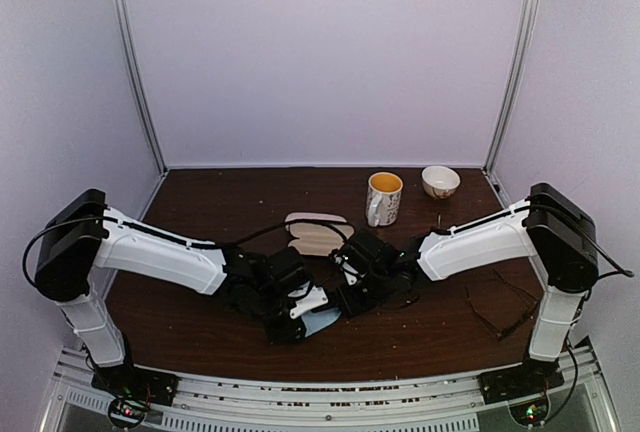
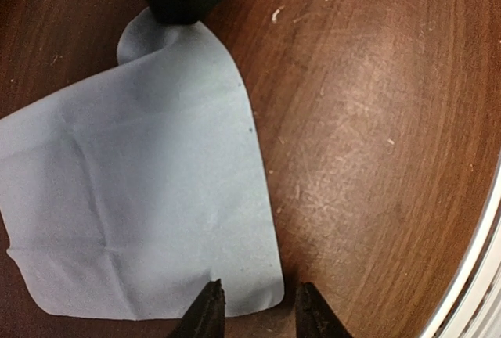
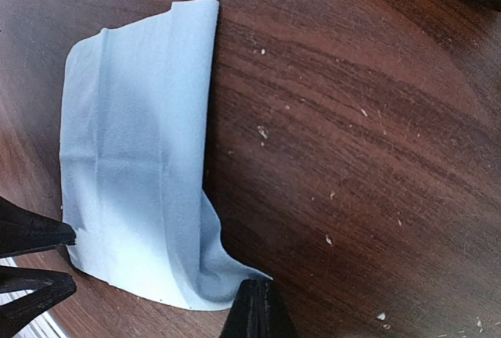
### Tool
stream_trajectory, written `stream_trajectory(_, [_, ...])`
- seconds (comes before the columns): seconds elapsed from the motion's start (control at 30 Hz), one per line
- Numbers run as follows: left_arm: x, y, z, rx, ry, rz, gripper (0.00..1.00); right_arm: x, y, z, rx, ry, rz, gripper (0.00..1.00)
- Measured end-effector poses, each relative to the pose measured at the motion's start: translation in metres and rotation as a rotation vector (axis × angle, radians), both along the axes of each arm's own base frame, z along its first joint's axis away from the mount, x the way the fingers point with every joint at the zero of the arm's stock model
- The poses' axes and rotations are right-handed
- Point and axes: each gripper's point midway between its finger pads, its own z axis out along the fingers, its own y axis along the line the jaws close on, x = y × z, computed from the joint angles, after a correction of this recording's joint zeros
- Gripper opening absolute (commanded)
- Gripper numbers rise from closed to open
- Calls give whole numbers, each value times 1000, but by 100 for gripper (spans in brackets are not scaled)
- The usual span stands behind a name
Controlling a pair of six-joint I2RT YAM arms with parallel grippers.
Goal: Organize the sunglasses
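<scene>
A thin dark-framed pair of sunglasses (image 1: 492,314) lies on the table beside the right arm, away from both grippers. At the middle front lies a light-blue cloth (image 1: 322,321) (image 2: 133,197) (image 3: 133,158). My right gripper (image 3: 257,307) (image 2: 176,5) is shut on one corner of the cloth, which is pulled up into a fold there. My left gripper (image 2: 260,307) (image 3: 72,258) is open. One of its fingers is over the neighbouring corner of the cloth and the other is over bare wood. Both grippers (image 1: 295,327) (image 1: 347,302) meet low over the cloth.
An open pink case (image 1: 318,233) lies just behind the grippers. A yellow-lined mug (image 1: 384,197) and a small bowl (image 1: 440,181) stand at the back right. The table's front edge with its metal rail (image 2: 477,275) runs close to the left gripper. Crumbs dot the wood.
</scene>
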Motion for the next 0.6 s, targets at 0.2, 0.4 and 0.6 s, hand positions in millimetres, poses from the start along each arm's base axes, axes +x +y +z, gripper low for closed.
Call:
stream_trajectory(0.2, [-1,1,-4,11,3,-12,35,0,0,0,1,1,0,0])
stream_trajectory(0.4, [0,1,-6,19,-5,-22,25,0,0,0,2,4,2,0])
stream_trajectory(0.6, [7,3,-6,33,-43,-16,10,0,0,0,2,4,-1,0])
